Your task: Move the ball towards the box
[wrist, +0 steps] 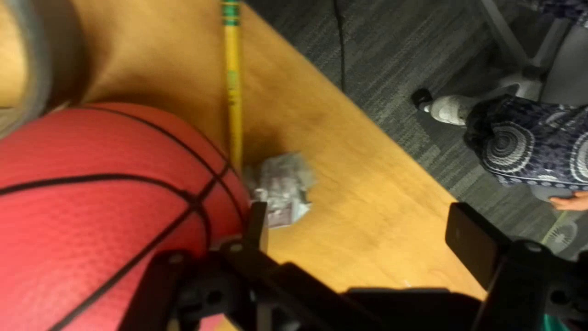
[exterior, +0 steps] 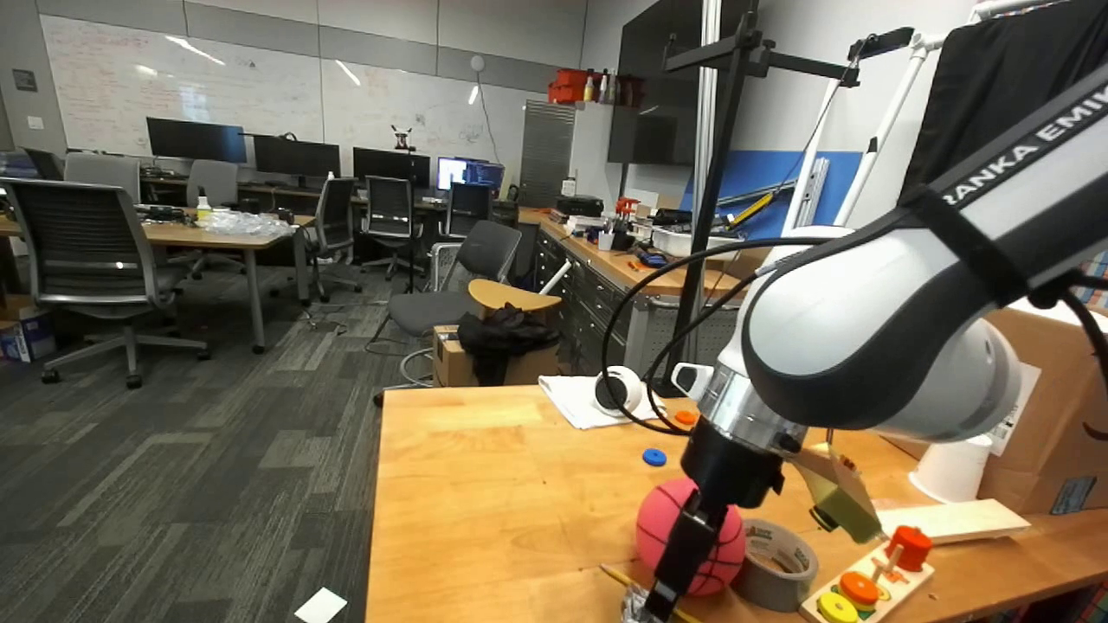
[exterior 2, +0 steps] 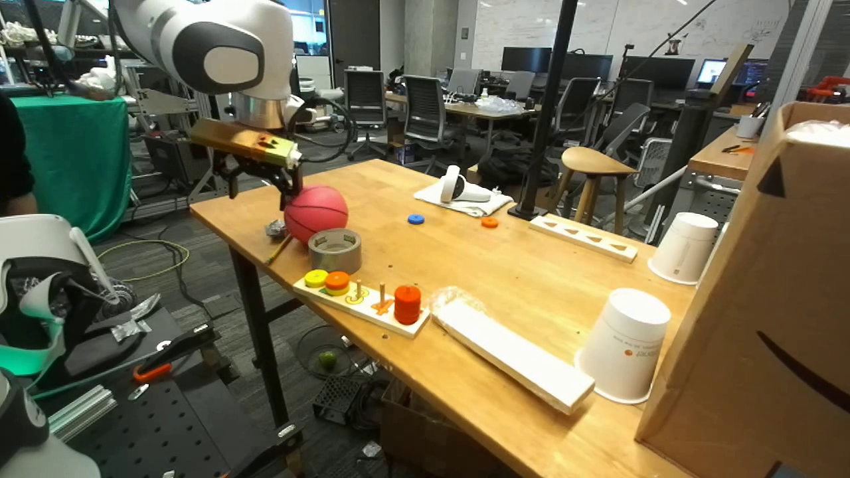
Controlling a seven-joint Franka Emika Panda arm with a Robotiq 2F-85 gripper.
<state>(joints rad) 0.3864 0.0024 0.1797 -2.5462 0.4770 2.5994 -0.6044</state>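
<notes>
Wrist view: claw point(wrist: 362, 225) with jaws spread wide; ball point(wrist: 101, 214) outside the gap, at 9 o'clock of the nearer jaw, hard by it, contact unclear. Pencil point(wrist: 233, 89) between 1 and 2 o'clock of the ball, crumpled foil point(wrist: 285, 189) between 2 and 3. In an exterior view: ball on wooden table point(exterior 2: 465, 262), tape roll point(exterior 2: 337, 257) just beside it at 5 o'clock; cardboard box point(exterior 2: 764, 285) well apart at 3 o'clock.

In an exterior view, slants a white arm point(exterior: 831, 294) down from the right, bent at the wrist point(exterior: 749, 424); points black gripper point(wrist: 360, 230) downward, fingers point(wrist: 475, 243) spread wide.
</notes>
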